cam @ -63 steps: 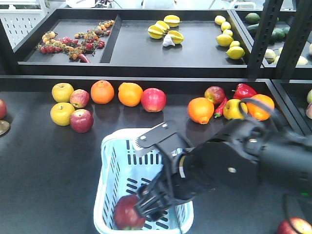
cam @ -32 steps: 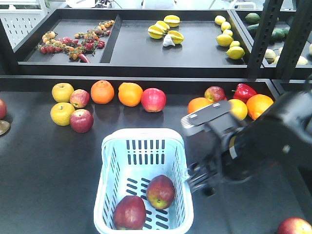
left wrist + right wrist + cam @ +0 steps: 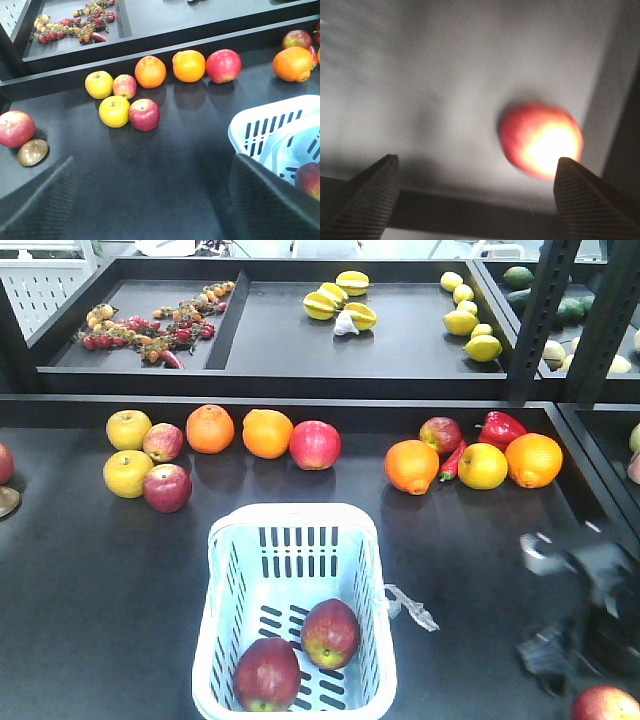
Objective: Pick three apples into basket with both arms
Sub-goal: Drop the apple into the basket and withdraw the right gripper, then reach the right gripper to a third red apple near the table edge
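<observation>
Blurred right hand (image 3: 475, 200) gapes above a glare-washed apple (image 3: 540, 140).

Dark red apples (image 3: 300, 652), pale-blue slotted basket (image 3: 226, 570)

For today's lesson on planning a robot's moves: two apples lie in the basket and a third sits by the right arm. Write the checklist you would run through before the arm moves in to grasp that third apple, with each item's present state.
1. Right gripper open, nothing between its fingers: ok.
2. Third apple in the right wrist view, ahead of the fingers: ok, though blurred and overexposed.
3. Apple centred between the fingers: not ok, it sits toward the right finger.
4. Basket has room beside its two apples: ok.
5. Left gripper open and outside the basket: ok.
6. Right arm at rest: not ok, both views of it are blurred.
</observation>
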You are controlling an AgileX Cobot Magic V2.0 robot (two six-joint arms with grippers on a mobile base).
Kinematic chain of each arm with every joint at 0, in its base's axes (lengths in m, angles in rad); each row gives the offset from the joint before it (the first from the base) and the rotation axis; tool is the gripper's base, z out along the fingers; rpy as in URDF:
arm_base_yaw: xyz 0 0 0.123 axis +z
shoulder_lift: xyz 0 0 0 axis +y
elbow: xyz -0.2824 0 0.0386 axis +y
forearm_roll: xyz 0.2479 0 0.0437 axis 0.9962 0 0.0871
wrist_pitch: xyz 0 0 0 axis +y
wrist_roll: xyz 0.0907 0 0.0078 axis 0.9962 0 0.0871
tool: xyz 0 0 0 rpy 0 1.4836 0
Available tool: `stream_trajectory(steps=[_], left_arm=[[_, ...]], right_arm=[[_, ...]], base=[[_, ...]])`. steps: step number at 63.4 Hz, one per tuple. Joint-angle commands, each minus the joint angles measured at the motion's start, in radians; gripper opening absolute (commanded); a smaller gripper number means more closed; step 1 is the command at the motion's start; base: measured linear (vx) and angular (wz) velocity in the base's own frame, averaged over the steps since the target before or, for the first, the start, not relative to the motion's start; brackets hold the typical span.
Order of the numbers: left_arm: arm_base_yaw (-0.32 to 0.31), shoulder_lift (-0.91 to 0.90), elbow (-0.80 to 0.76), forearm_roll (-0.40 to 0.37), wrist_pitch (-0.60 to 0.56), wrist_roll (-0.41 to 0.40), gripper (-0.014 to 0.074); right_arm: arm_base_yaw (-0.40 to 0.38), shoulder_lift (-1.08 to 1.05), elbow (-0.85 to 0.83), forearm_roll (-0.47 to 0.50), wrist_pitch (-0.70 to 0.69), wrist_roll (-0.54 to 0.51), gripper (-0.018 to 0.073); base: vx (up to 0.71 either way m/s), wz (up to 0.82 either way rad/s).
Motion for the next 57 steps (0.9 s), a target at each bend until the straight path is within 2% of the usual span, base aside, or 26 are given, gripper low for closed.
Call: stream_trajectory(steps=[1,6,13,35,57], left_arm=[[-0.001,-0.001,-0.021,0.009,-0.062,-0.01,0.0593],[-0.001,-0.001,-0.021,0.009,-0.062,-0.01,0.0593],[-0.001,-0.001,-0.021,0.008,-0.062,-0.01,0.0593],[-0.001,-0.001,-0.021,0.009,-0.061,-0.01,0.0593],[-0.001,-0.001,-0.021,0.009,-0.061,-0.01,0.0593]], right_arm=[[-0.092,-0.029,0.038,-0.012,-0.047,-0.045,0.0595],[-0.155,-0.029,0.073,0.015,-0.066,-0.063,0.0595],[-0.197,-0.029,0.069,0.066,-0.106,-0.118,0.0595],[-0.322,0.002,0.069,0.067,-0.184,-0.118,0.0595],[-0.33,0.169,0.069,0.107,-0.234,-0.159,0.0595]], base=[[0.0,0.0],[0.0,0.0],[0.0,0.0],[0.0,0.0],[0.0,0.0]])
